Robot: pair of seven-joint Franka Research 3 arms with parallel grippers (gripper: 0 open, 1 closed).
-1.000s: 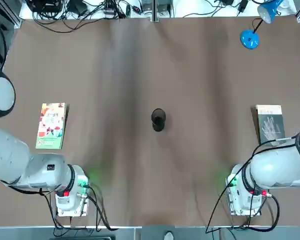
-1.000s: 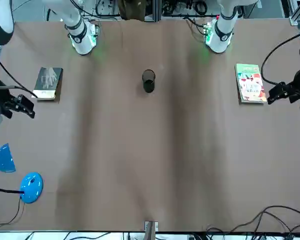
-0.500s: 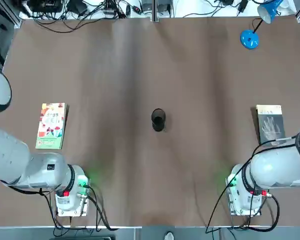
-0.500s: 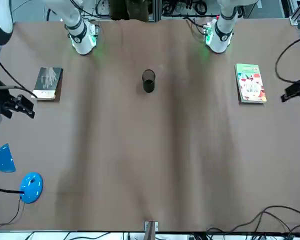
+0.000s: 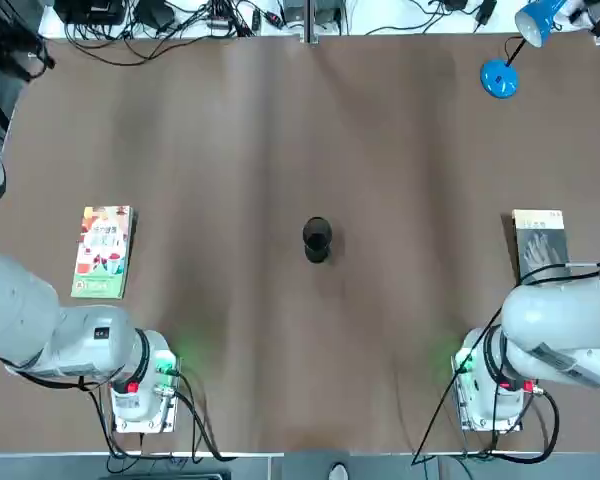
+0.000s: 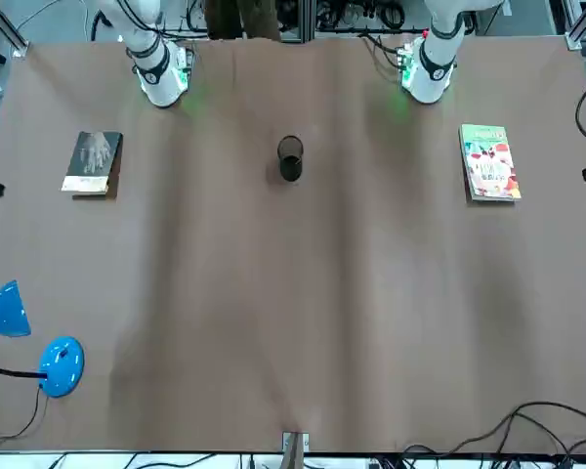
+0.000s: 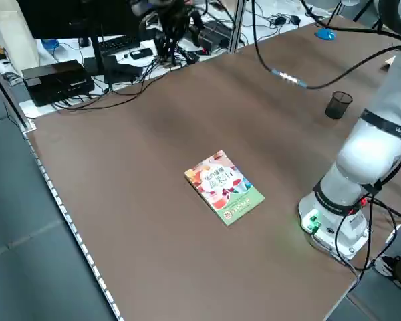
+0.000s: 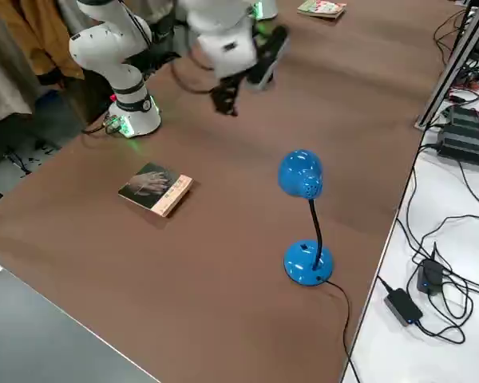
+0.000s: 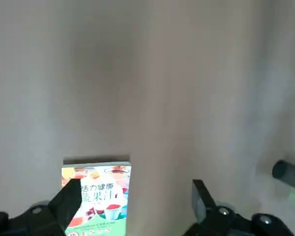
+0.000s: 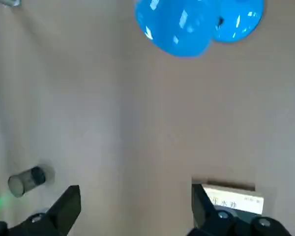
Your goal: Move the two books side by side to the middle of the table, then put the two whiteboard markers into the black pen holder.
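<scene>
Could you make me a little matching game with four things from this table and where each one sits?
1. colourful book
2. dark book
3. black pen holder
4. blue lamp

A. near the middle of the table
B. on the robot's left side
C. at the far right corner from the robot
D. on the robot's right side, near its arm

Pairs: 1-B, 2-D, 3-A, 4-C

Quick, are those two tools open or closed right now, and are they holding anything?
Left tool: open, holding nothing.
Right tool: open, holding nothing.
</scene>
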